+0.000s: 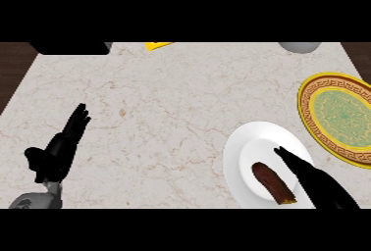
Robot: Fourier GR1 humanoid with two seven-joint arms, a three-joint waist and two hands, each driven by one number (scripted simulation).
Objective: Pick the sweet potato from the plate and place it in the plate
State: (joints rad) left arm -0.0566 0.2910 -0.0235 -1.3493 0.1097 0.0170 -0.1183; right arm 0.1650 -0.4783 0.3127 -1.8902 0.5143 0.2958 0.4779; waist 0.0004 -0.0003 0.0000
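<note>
Right black hand (313, 177) sits over the right part of the round white plate (250, 139), fingers (284, 154) straight and close together, holding nothing; it lies just beside the stubby dark brown sweet potato (273, 182), which rests at a slant on that plate's lower half. Contact between hand and potato: cannot tell. Step in hand, as judged: the grasp, not yet made. To do it well: bring the fingers across the potato's middle, thumb to the opposite long side, close before any lift, then raise it clear of the rim. Target is likely the gold-rimmed plate with green centre (340, 115), close by on the white one's right. Left black hand (62, 147) rests open at the view's left, fingers up
</note>
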